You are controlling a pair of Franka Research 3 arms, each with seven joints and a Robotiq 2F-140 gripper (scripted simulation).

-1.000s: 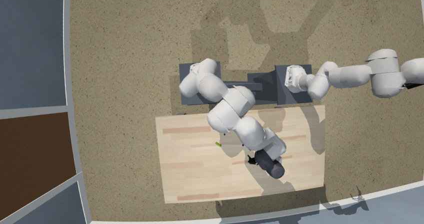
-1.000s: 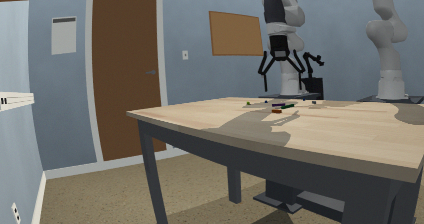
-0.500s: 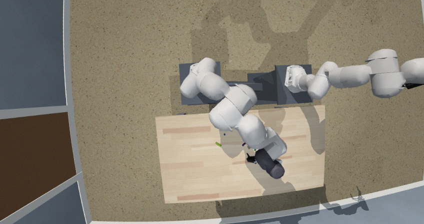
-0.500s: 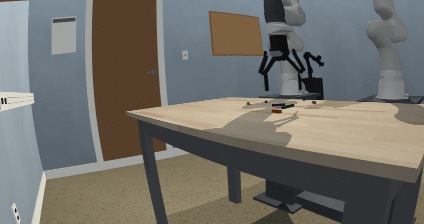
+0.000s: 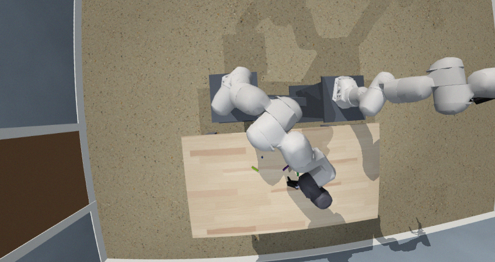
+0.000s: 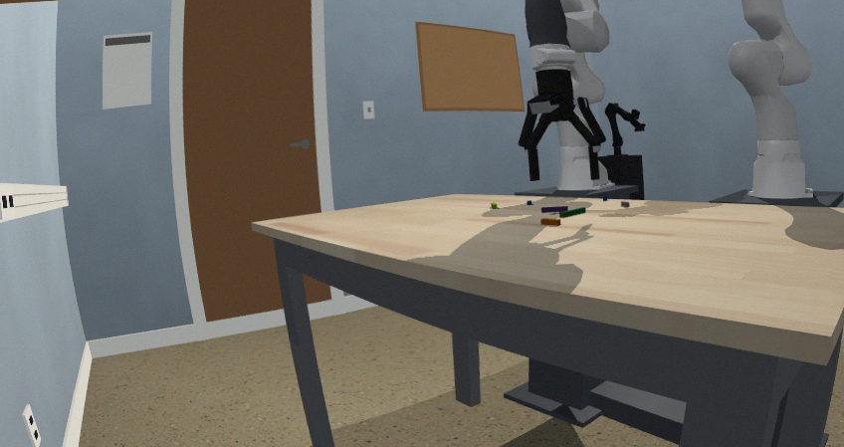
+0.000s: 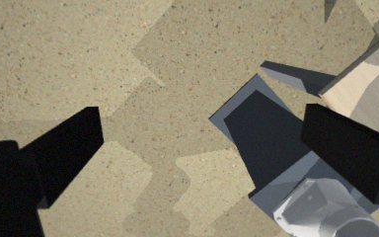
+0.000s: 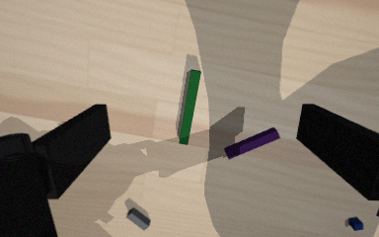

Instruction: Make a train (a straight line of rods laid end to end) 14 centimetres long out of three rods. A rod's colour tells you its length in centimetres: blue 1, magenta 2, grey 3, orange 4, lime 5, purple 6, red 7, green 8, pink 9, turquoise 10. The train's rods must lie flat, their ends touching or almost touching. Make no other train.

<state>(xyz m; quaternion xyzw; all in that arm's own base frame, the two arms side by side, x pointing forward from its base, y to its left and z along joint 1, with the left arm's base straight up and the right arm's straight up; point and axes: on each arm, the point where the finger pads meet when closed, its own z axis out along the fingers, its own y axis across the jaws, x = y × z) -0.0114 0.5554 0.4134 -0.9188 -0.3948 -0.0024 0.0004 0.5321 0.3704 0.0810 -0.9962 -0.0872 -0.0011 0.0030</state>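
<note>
My right gripper (image 5: 292, 182) (image 6: 564, 177) (image 8: 203, 121) is open and empty, above the rods. A green rod (image 5: 297, 173) (image 6: 572, 212) (image 8: 190, 107) and a purple rod (image 5: 285, 168) (image 6: 554, 209) (image 8: 252, 143) lie flat, apart and angled. An orange rod (image 6: 549, 221) lies in front of them in the exterior view. A grey rod (image 6: 624, 204) (image 8: 138, 218), a lime rod (image 5: 254, 168) (image 6: 493, 205), a blue rod (image 5: 262, 157) (image 6: 529, 202) (image 8: 355, 223) and another blue rod (image 6: 604, 198) lie separately. My left gripper (image 7: 201, 123) is open and empty, over the floor.
The wooden table (image 5: 215, 203) (image 6: 378, 229) carries the rods. The right arm (image 5: 298, 152) reaches across it and hides part of the table from the top view. The left arm (image 5: 406, 89) stretches away to the right, off the table.
</note>
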